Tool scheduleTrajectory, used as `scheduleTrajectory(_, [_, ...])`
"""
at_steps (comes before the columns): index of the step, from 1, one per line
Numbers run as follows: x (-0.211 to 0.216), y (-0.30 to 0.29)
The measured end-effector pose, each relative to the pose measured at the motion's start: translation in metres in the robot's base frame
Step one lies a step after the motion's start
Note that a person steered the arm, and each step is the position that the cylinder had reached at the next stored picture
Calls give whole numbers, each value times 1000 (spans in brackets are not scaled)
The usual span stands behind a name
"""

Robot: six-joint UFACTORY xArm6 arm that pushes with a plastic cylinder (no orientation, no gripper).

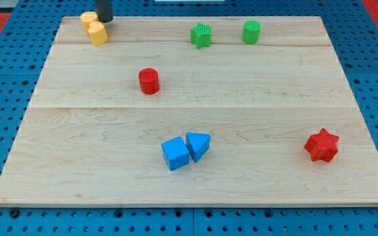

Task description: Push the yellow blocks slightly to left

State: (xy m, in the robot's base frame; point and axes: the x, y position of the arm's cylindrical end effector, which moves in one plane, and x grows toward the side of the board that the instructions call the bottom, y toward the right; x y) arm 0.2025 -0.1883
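At the view's top left corner of the wooden board [195, 118], my tip [104, 20] stands just to the right of the two yellow blocks, touching or all but touching the upper one. Those two sit pressed together: one yellow block [88, 19] level with my tip and immediately to its left, and a second yellow block [98, 33] just below and slightly left of my tip. Their exact shapes are hard to make out from this angle.

As a judgement, the push looks either just under way or about to begin. My tip is on the correct side, the right, so a short slide toward the view's left would carry both blocks along. They already lie close to the board's left edge and its top edge, so only a small shove is wanted; too long a stroke could run them off.

No fingers exist on this rig: the arm ends in a plain dark rod, so nothing opens or closes and nothing is held. It can only bear sideways against a block.

Everything else lies well apart from my tip: a red cylinder [149, 81] below and to the right, a green star-like block [201, 35] and a green cylinder [251, 31] far to the right, a blue cube [175, 154] and blue wedge [198, 145] far below, and a red star [322, 145] lower right.
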Motion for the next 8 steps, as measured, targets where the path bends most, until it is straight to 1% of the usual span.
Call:
scheduleTrajectory(1, [36, -9])
scheduleTrajectory(2, [44, -20])
scheduleTrajectory(3, [67, -40])
scheduleTrajectory(4, [69, -85])
scheduleTrajectory(5, [24, -103])
scheduleTrajectory(6, [-7, -50])
scheduleTrajectory(7, [8, -39])
scheduleTrajectory(8, [41, -62])
